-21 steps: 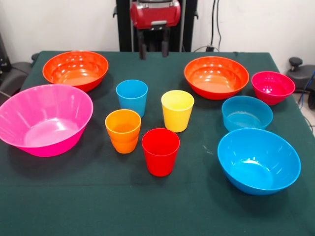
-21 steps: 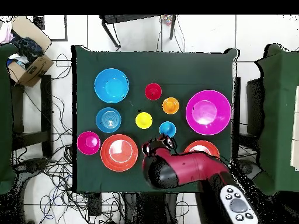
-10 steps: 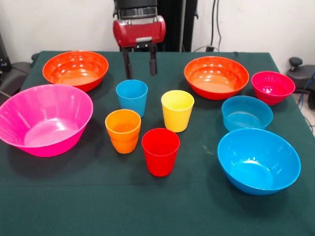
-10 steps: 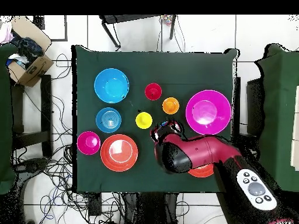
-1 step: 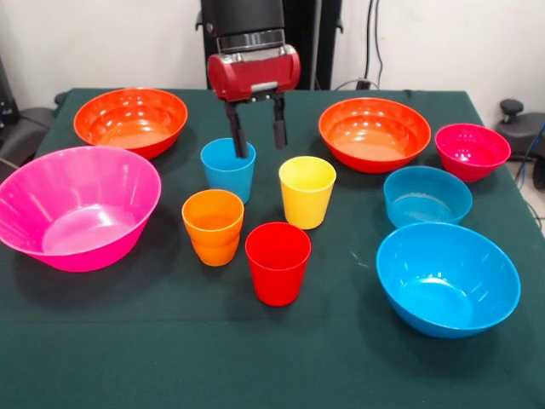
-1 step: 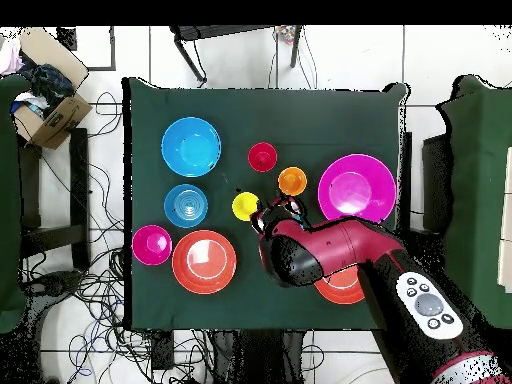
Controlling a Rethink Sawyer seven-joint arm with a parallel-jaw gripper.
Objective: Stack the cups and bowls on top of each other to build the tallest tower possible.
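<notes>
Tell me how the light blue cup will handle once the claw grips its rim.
The light blue cup looks like thin glossy plastic, so probably light and a bit slippery. It stands upright on its narrower base, so an off-centre nudge may tip it. The open claw has one finger at its rim; the wall may flex slightly when pinched.

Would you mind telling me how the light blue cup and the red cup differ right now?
The light blue cup stands farther back in the front view, while the red cup is the nearest cup. The open tool hangs at the light blue cup's rim, one finger over its mouth; no finger is near the red cup. Both stand upright, empty and unstacked on the table.
</notes>
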